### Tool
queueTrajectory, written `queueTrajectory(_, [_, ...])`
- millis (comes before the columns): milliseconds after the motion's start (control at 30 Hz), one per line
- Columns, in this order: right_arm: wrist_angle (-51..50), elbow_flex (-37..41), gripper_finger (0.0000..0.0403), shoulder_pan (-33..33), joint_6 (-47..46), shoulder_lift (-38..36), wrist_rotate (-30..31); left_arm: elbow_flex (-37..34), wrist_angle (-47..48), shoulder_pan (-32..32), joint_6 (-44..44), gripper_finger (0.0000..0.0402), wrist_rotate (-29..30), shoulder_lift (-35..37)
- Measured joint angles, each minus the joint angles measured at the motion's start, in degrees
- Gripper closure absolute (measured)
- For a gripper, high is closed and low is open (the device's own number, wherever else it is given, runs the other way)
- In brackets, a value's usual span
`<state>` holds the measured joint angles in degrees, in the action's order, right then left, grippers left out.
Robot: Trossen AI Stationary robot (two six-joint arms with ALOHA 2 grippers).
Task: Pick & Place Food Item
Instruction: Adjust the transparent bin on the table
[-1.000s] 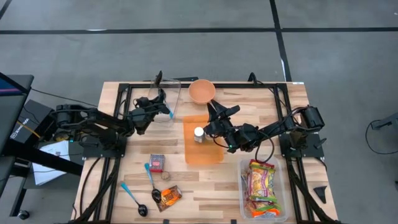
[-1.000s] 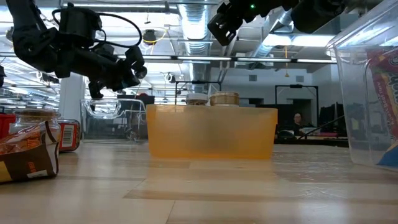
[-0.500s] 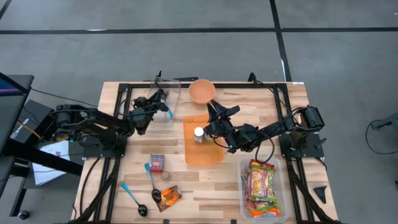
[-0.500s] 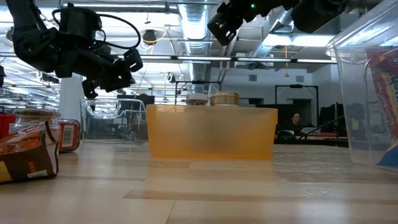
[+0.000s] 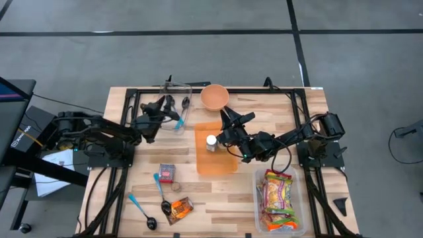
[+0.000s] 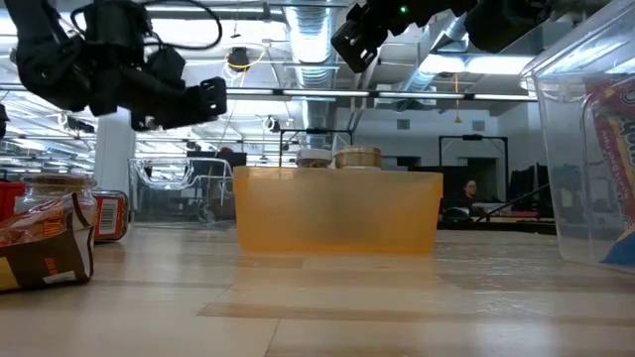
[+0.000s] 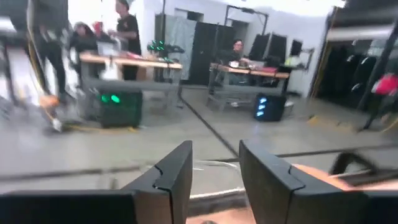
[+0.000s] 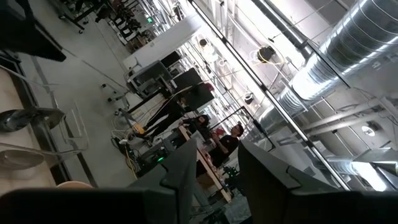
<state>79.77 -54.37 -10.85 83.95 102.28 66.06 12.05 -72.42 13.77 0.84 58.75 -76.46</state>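
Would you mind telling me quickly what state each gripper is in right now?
Left gripper: open, holding nothing, by the clear plastic container.
Right gripper: open, empty, above the orange cutting mat.

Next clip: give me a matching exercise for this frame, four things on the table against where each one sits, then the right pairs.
Things:
1. orange bowl
2. snack packets
3. small white-capped jar
4. red box

Places:
A. inside the clear bin at the table's near right
B. on the orange mat in the middle
C. far edge of the table, near the middle
D. on bare wood, left of the mat, above the spoons

Pairs: 1-C, 2-A, 3-B, 4-D
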Motion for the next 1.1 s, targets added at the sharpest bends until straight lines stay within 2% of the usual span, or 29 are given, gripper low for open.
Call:
queueTrajectory(133, [-0.04,0.00,0.0288,0.00,-0.01,0.00,0.07,0.00,2.50,-3.51,-15.99,0.0313,13.63,6.08])
queueTrajectory(267, [-0.04,0.00,0.0288,0.00,-0.01,0.00,0.10,0.73,2.51,-9.44,-36.58,0.0373,28.54,14.60])
queueTrajectory(300, [-0.04,0.00,0.0288,0.00,-0.01,0.00,0.11,1.10,2.56,-10.96,-40.48,0.0387,30.70,16.79])
queueTrajectory(400, [-0.04,0.00,0.0288,0.00,-0.01,0.00,0.12,1.11,5.05,-16.11,-42.16,0.0395,31.37,23.32])
queueTrajectory(500, [-0.07,0.00,0.0288,-0.05,-0.01,0.02,0.25,1.14,6.89,-18.72,-42.15,0.0400,31.28,25.91])
queueTrajectory(767, [-0.05,0.00,0.0288,-0.79,0.01,0.02,0.14,1.12,6.38,-18.13,-40.67,0.0401,30.95,25.68])
queueTrajectory(800, [-0.03,0.00,0.0288,-0.76,0.01,0.02,-0.01,1.40,5.79,-18.39,-40.65,0.0401,29.44,25.76])
queueTrajectory(867, [-0.02,0.00,0.0288,-0.62,0.02,0.02,-0.03,3.19,4.43,-19.06,-40.33,0.0401,21.46,26.00])
queueTrajectory(1000, [0.00,0.00,0.0288,0.20,-0.01,0.02,-0.08,10.60,5.72,-19.81,-36.24,0.0401,-4.73,27.38])
queueTrajectory(1033, [0.02,0.00,0.0288,0.20,0.01,0.02,-0.06,13.60,8.88,-19.81,-35.08,0.0401,-9.52,27.41])
queueTrajectory(1100, [0.02,0.00,0.0288,0.20,0.01,0.02,-0.10,21.15,21.64,-19.81,-33.13,0.0401,-14.09,27.38])
